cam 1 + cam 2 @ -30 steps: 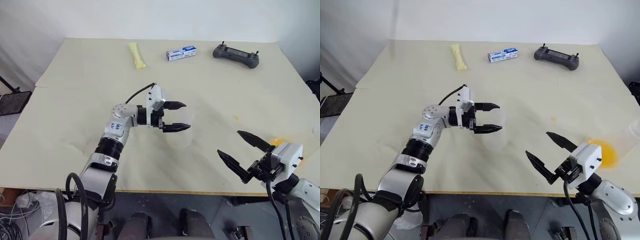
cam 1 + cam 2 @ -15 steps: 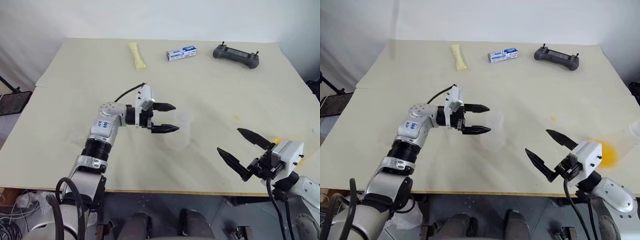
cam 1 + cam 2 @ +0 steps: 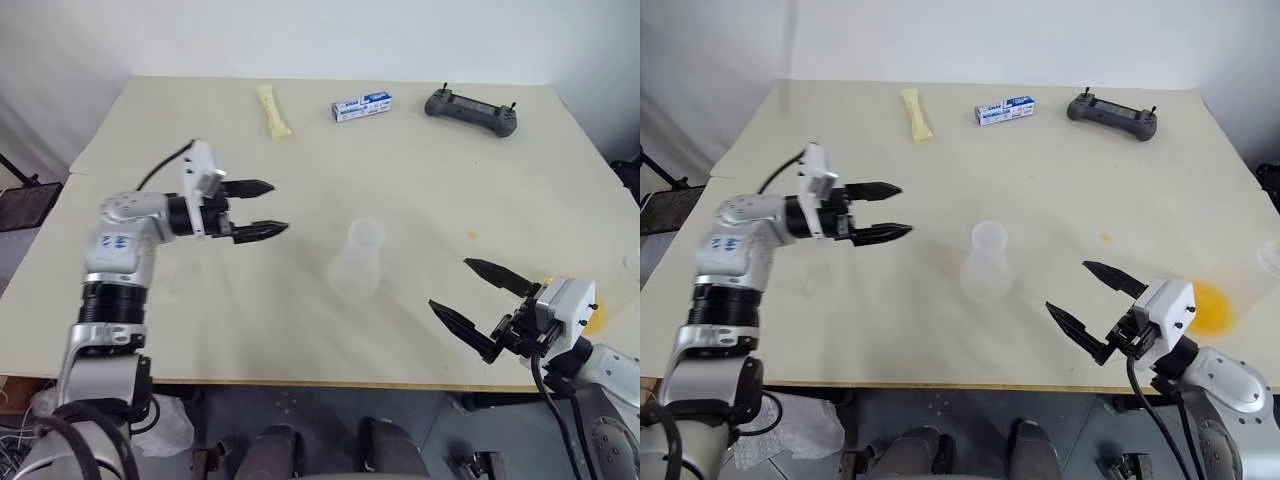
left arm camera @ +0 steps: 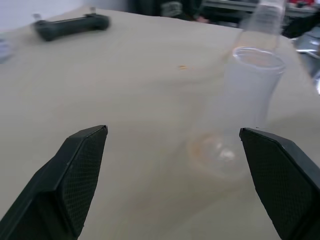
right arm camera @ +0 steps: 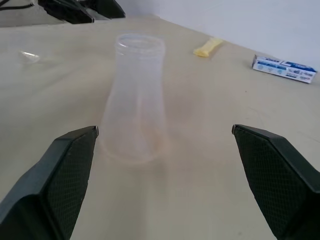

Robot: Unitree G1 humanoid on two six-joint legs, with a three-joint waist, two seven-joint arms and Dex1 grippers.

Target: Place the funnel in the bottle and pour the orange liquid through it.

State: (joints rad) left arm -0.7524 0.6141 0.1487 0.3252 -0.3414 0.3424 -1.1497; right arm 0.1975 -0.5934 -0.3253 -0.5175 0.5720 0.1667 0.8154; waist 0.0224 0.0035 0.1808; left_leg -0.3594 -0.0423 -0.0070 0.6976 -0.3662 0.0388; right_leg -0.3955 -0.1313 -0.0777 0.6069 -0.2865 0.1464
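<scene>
The table (image 3: pixel 150 300) carries the bottle (image 3: pixel 360 262) upright at centre, untouched. Judged light, thin-walled, slippery and easily tipped; grasp at the neck. Left gripper (image 3: pixel 258 208), fingers spread and empty, sits well left of the bottle; right gripper (image 3: pixel 468 292), likewise spread and empty, right of it. The orange liquid (image 3: pixel 1208 306) lies beyond the right gripper. Controller (image 3: pixel 471 108), box (image 3: pixel 362 105) and yellow stick (image 3: pixel 273 110) lie far behind the bottle; nothing obstructs.

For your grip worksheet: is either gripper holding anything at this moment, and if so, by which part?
Nothing is held. The left gripper and right gripper are both open and empty; the bottle stands alone on the table.
</scene>
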